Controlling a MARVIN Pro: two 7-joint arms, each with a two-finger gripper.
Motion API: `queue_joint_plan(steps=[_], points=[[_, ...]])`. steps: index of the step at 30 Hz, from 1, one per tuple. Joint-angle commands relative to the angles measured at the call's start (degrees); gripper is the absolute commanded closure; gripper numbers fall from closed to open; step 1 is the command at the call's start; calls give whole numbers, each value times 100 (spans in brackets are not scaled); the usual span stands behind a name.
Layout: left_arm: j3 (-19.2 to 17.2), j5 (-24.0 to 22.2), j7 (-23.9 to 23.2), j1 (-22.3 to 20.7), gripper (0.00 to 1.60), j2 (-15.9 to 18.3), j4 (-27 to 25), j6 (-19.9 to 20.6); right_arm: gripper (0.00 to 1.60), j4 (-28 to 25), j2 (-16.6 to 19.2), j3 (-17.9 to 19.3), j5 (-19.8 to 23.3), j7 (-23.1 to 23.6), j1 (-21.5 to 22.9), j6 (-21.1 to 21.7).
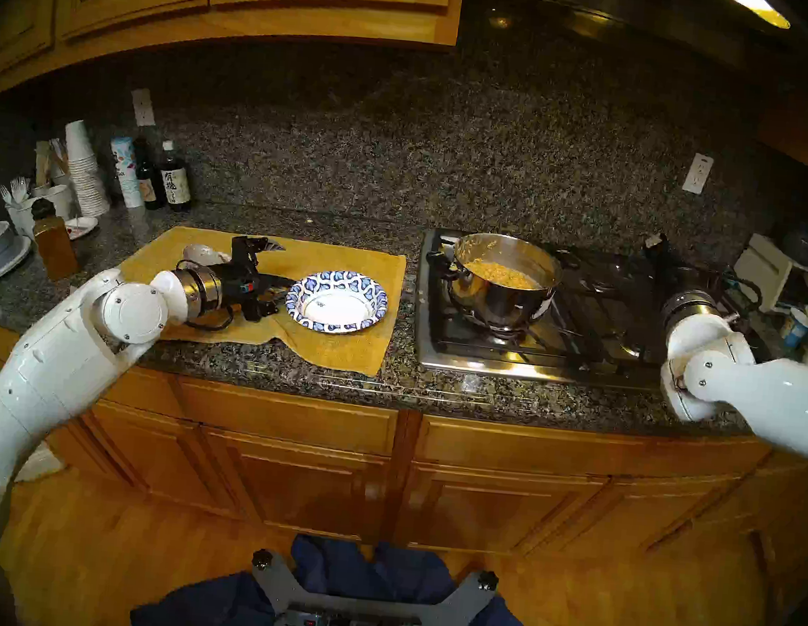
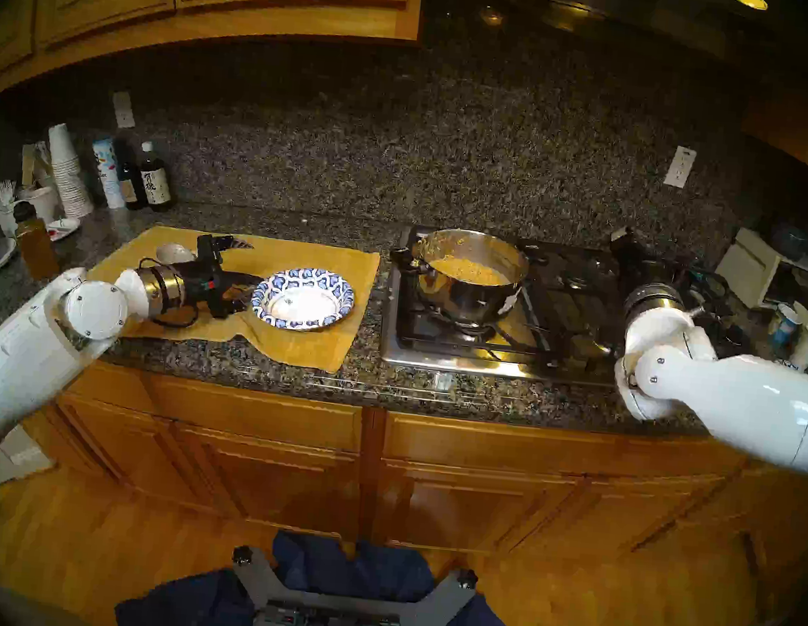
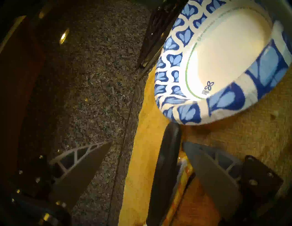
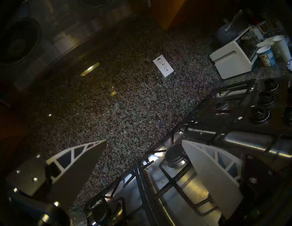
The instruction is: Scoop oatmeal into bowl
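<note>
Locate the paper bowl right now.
In the head views the bowl sits left of centre on the yellow cloth, between the left end effector and the stove's pot.

Speckled granite backsplash (image 1: 405,159), honey wood cabinets (image 1: 283,441), wood floor (image 1: 104,547), perhaps a hood light (image 1: 760,7)

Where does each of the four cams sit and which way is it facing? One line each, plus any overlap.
Head stereo left: head-high, looking down at the countertop; both arms show, left gripper beside the paper bowl, oatmeal in the steel pot.
Head stereo right: nearly the same picture, slightly shifted.
Left wrist: tilted, facing the paper bowl on the yellow cloth; own open fingers show.
Right wrist: tilted, facing the backsplash outlet and stove grates; own open fingers show.
Shared: the bowl, in the head and left wrist views.
</note>
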Motion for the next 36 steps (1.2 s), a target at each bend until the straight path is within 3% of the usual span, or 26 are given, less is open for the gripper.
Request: queue_joint_plan(steps=[1,9,28,36], points=[[-221,-189,-97,-177,0,143,-197,26,0,5,-13,154,-72,38,175,-25],[-247,-213,-235,-188,0,245,-238,87,0,5,-13,154,-73,38,175,-24],[-211,-175,-229,-411,1,96,-196,111,0,6,-13,154,-70,39,175,-25],[-162,-140,-277,-491,9,32,-135,114,0,6,-13,153,-72,39,176,-25]])
